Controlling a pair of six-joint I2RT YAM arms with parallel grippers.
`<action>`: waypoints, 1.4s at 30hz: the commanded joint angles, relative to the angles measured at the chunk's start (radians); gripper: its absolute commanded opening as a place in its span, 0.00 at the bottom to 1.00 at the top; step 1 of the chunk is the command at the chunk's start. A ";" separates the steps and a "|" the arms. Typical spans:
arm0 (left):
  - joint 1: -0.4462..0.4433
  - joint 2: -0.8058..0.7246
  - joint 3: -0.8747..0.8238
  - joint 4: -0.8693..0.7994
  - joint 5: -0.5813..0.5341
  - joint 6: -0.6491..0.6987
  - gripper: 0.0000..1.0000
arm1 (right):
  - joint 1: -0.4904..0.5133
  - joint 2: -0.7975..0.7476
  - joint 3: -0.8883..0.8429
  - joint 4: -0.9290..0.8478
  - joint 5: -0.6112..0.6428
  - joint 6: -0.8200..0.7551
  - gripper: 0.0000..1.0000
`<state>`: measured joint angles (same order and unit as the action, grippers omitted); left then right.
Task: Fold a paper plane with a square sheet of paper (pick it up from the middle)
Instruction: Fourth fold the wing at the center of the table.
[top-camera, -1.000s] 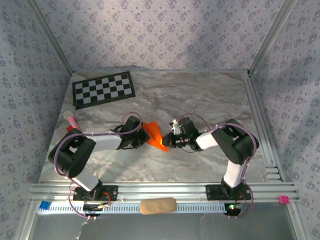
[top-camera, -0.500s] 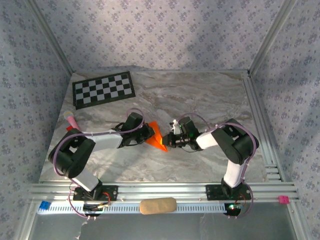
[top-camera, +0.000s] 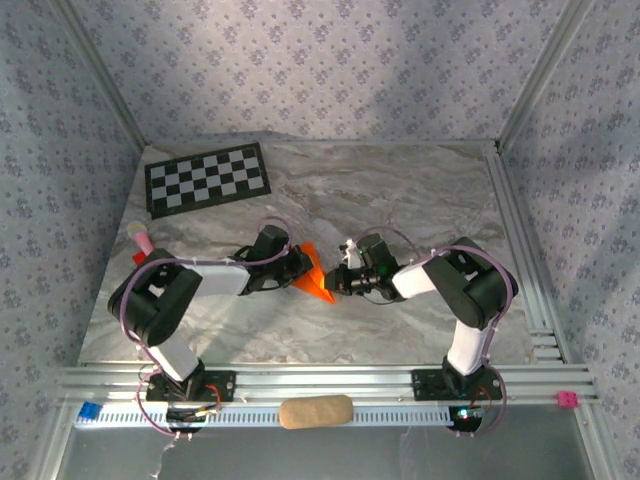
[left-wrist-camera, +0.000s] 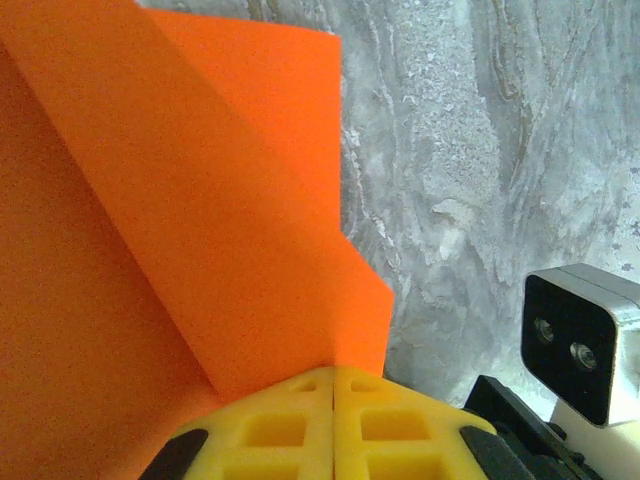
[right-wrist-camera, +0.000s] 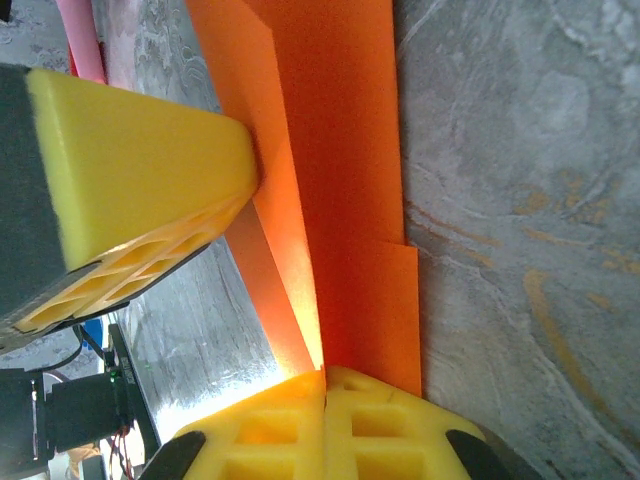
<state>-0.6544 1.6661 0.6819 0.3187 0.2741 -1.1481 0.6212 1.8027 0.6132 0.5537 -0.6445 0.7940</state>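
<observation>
**A:** Rail (top-camera: 330, 380) along the bottom of the overhead view: what's on it?

**B:** Both arm bases, with a tan oblong pad (top-camera: 315, 411) just below it, between them.

**A:** And higher up, mid-frame?

**B:** The folded orange paper (top-camera: 313, 275) sits near the centre of the marble table (top-camera: 420, 190), and the arms meet over it. The left gripper (top-camera: 300, 271) reaches in from the paper's left, the right gripper (top-camera: 333, 283) from its right.

**A:** Jaws?

**B:** Both are pressed together on the paper. In the left wrist view the yellow fingers (left-wrist-camera: 375, 392) meet at bottom centre, pinching an orange edge, and layered folds fill the upper left. In the right wrist view that arm's own yellow pads (right-wrist-camera: 350, 390) clamp the paper at bottom centre. The other arm's finger meets a raised fold at the left of the frame.

**A:** Farther back?

**B:** A small red and pink object (top-camera: 142, 245) lies by the table's left edge. A checkerboard sheet (top-camera: 208, 178) lies flat in the upper left.
</observation>
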 joint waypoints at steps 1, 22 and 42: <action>0.005 0.018 0.011 0.020 -0.013 -0.012 0.09 | -0.007 0.035 0.004 -0.084 0.031 -0.007 0.01; 0.013 0.051 0.031 0.006 -0.030 -0.012 0.10 | -0.011 0.036 0.026 -0.139 0.034 -0.006 0.01; 0.016 0.078 0.062 -0.018 -0.018 0.002 0.12 | -0.014 0.042 0.029 -0.151 0.034 -0.003 0.01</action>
<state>-0.6456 1.7245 0.7208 0.3122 0.2619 -1.1564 0.6174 1.8030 0.6422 0.4866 -0.6514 0.7940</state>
